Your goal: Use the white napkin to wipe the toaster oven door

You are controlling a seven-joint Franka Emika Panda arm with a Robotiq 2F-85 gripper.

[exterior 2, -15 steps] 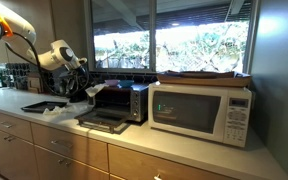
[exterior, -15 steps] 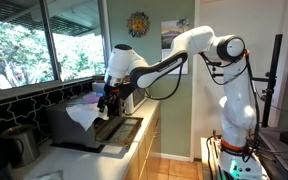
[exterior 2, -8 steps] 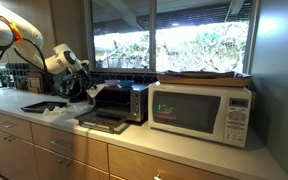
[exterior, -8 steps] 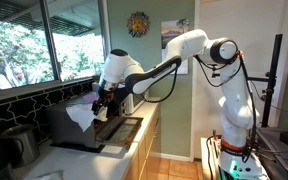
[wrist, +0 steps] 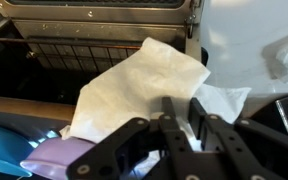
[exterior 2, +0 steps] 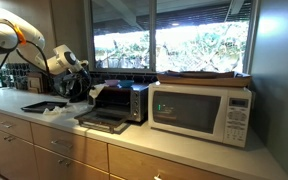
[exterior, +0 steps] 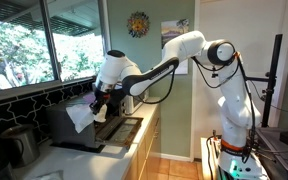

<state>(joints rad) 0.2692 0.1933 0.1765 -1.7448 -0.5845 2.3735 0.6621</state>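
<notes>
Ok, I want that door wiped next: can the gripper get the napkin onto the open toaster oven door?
Probably yes: the gripper is closing on the napkin at the toaster oven's top, close to the folded-down door, and nothing seems to lie between them.

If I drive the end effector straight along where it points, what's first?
The end effector would likely touch the white napkin and the toaster oven's top first; depth is unclear.

The toaster oven is sitting on the counter, just beside the microwave; the napkin is draped over the top edge of the oven.
</notes>
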